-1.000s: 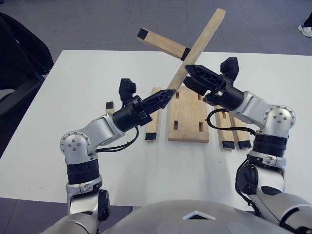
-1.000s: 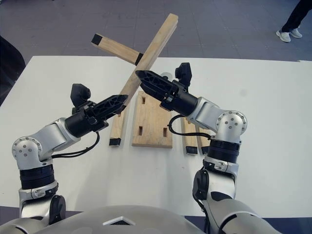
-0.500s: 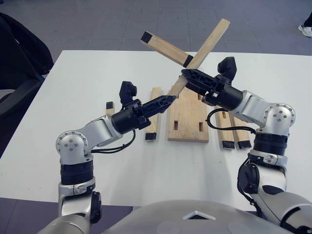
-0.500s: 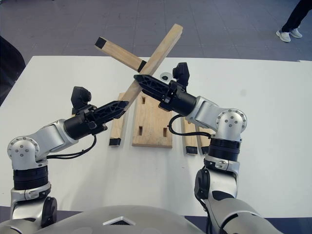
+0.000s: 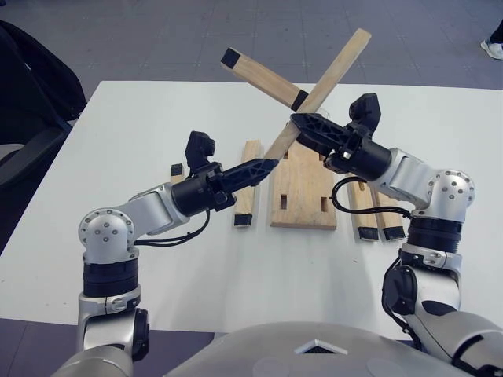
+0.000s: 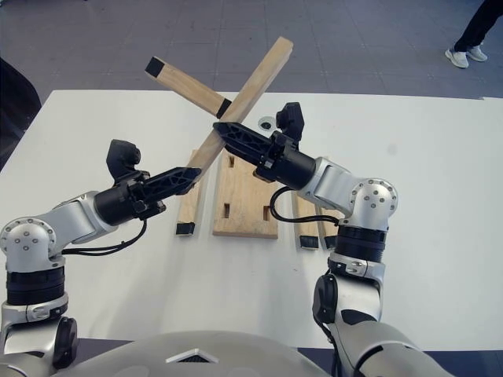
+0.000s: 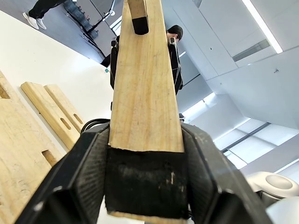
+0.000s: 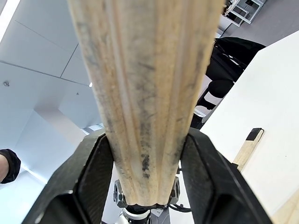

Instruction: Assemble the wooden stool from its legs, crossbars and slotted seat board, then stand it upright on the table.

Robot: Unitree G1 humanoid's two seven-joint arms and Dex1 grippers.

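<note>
A long wooden leg (image 5: 330, 71) slants up over the table, with a shorter crossbar (image 5: 263, 76) set against its side by one black end. My left gripper (image 5: 271, 162) is shut on the leg's lower, black-tipped end (image 7: 142, 186). My right gripper (image 5: 302, 126) is shut across the leg's middle (image 8: 145, 116), just below the crossbar joint. The slotted seat board (image 5: 302, 192) lies flat on the white table (image 5: 141, 126), under the raised pieces.
A loose leg (image 5: 246, 188) with a black end lies left of the seat board. A small black-tipped piece (image 5: 177, 169) lies farther left. Two more wooden bars (image 5: 376, 212) lie to the board's right, under my right forearm. There is free room along the table's near side.
My right gripper's fingers, spread a second ago, have come together on the leg. The leg and crossbar have sunk and tilted slightly. My left elbow has swung outward to the left.
</note>
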